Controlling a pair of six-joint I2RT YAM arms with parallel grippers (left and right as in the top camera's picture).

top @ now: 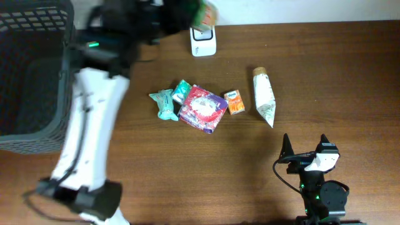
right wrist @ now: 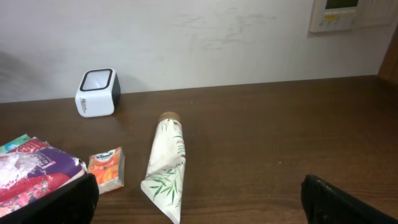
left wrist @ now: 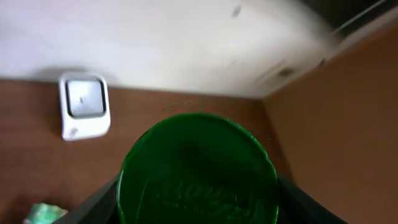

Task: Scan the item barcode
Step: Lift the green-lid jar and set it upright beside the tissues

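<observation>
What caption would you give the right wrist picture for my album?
Open right gripper faces a leaf-printed tube, an orange packet and a white barcode scanner on the wooden table.

A brown wooden table (top: 350,75) runs back to a plain, scuffed off-white wall (right wrist: 217,43) at twelve o'clock; a white wall-mounted control panel (right wrist: 339,14) sits toward one o'clock.

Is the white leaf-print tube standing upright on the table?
No, the white leaf-print tube lies flat on the brown wooden table.
</observation>
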